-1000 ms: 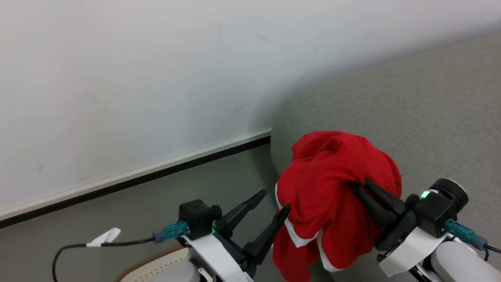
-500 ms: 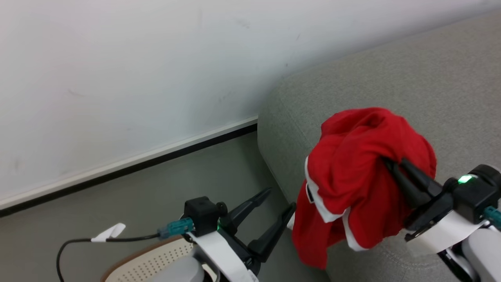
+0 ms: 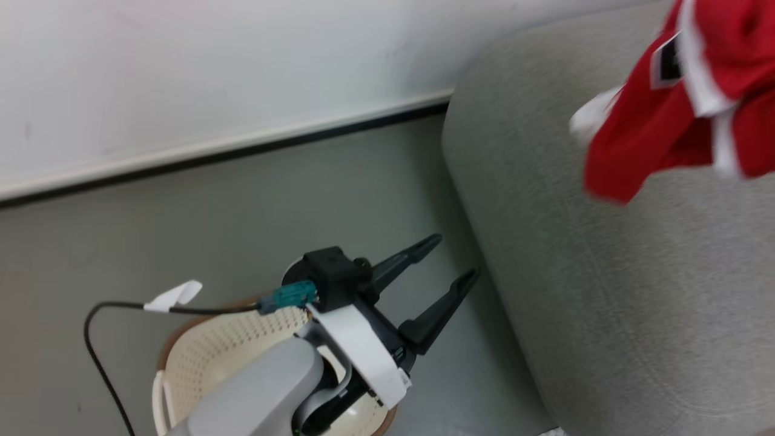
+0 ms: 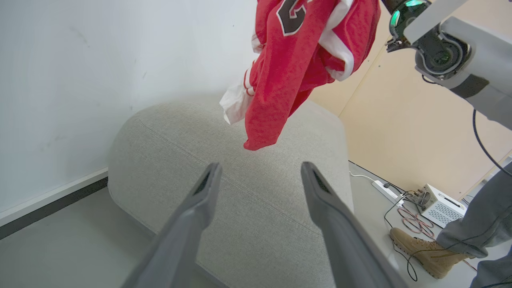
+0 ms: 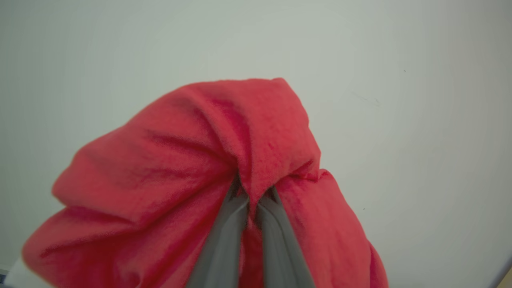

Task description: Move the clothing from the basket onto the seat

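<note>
The red clothing [image 3: 666,115] with white trim hangs in the air over the grey seat [image 3: 605,272] at the head view's upper right. In the right wrist view my right gripper [image 5: 252,196] is shut on a fold of the clothing [image 5: 192,172], which drapes over its fingers. The left wrist view has the clothing [image 4: 292,68] dangling above the seat [image 4: 240,192]. My left gripper [image 3: 451,260] stands open with nothing in it, beside the seat's edge and above the cream basket [image 3: 206,351]. In its own view the left gripper [image 4: 258,176] points at the seat.
A white wall [image 3: 212,72] with a dark skirting runs behind the grey floor [image 3: 242,206]. A black cable [image 3: 103,327] trails from the left wrist. Right of the seat are a person's boot [image 4: 424,252], a white box [image 4: 440,204] and cables.
The right arm has lifted the clothing up and to the right over the seat. The head camera has tilted down, bringing more of the basket and floor into view. The left gripper stays open.
</note>
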